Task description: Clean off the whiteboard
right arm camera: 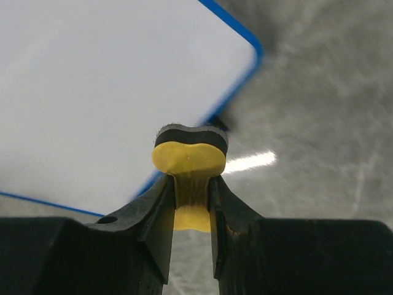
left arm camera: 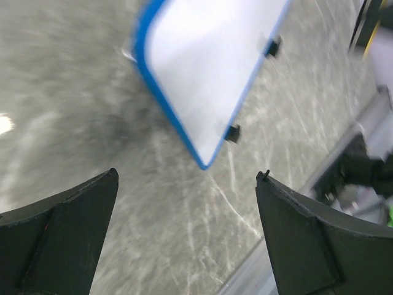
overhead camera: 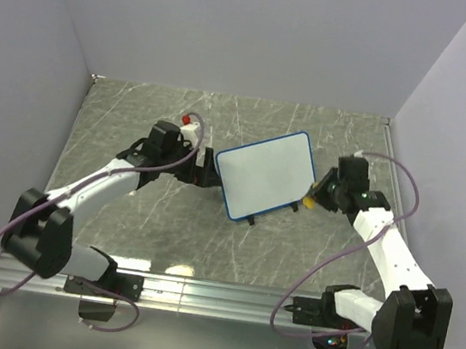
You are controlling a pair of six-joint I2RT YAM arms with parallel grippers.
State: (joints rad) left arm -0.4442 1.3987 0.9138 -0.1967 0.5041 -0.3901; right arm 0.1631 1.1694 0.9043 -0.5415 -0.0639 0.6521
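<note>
Right gripper [right arm camera: 190, 184] pinches yellow eraser [right arm camera: 188, 158] at right edge of whiteboard [overhead camera: 266, 175] — set down on table, let go; left gripper [left arm camera: 188, 174] gapes empty, left of whiteboard.

Lab test cell; plain walls [overhead camera: 236, 27] box in grey tabletop [overhead camera: 162, 243]; aluminium rail [overhead camera: 216, 298].

Found the small white blue-rimmed rectangular whiteboard [overhead camera: 266, 175] near the middle of the grey marbled stone tabletop [overhead camera: 164, 234], between the two grippers. Saw the black left gripper [overhead camera: 205, 173] just left of it, apart from its edge. Saw the small yellow eraser block [overhead camera: 308, 204] at its near right corner, pinched between the fingers of the black right gripper [overhead camera: 313, 198]. Noted the ribbed aluminium rail [overhead camera: 216, 294] along the table's near edge, before the board.
</note>
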